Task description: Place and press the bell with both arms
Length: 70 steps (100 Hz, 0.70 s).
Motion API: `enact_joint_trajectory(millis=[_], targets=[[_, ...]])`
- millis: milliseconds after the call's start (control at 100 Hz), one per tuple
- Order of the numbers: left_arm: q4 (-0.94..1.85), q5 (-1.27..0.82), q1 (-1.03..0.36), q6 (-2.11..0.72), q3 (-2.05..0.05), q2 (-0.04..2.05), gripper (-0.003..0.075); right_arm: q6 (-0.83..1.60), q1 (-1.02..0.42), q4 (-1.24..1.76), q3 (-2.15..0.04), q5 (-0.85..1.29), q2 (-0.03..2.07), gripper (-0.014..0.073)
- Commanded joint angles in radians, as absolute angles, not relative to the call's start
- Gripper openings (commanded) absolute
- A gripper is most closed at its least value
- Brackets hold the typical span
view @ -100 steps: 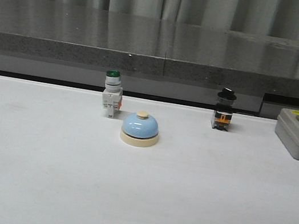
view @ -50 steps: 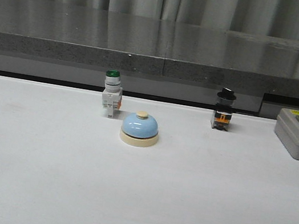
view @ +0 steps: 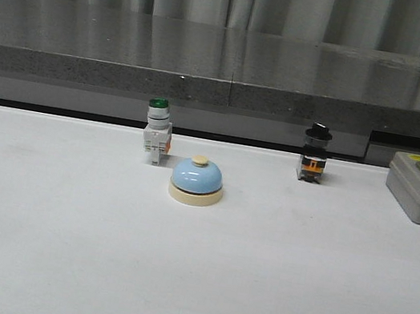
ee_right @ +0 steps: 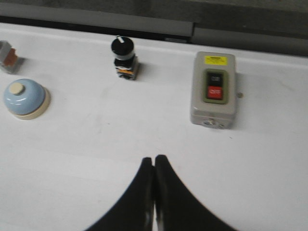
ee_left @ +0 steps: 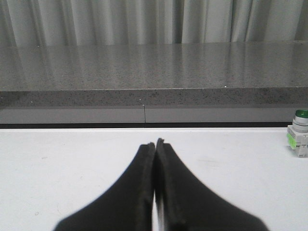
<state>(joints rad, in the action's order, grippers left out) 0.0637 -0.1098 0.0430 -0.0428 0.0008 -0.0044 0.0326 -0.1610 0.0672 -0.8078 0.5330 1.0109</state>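
2 tools, left tool [ee_left: 154,144] and right tool [ee_right: 154,159], were pinched together and empty, probably parked. Bell [view: 197,180] sat mid-bench [view: 188,283], green switch [view: 155,141] at its 10 o'clock.

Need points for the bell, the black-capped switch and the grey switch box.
bell [view: 198,176]: front view, on the blue dome.
black-capped switch [view: 318,132]: front view, on its black cap.
grey switch box [ee_right: 213,103]: right wrist view, on the grey face below the red button.
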Motion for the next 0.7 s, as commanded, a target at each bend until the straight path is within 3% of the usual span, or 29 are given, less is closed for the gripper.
enact_joint_trajectory(millis=[0,690], targets=[[0.075,-0.034,0.044,-0.043,0.043,-0.036,-0.002,0.047,-0.21,0.08,-0.919,0.521,1.086,-0.0069],[0.075,-0.034,0.044,-0.043,0.043,-0.036,-0.002,0.047,-0.554,0.08,-1.51,0.666,1.761,-0.0069]])
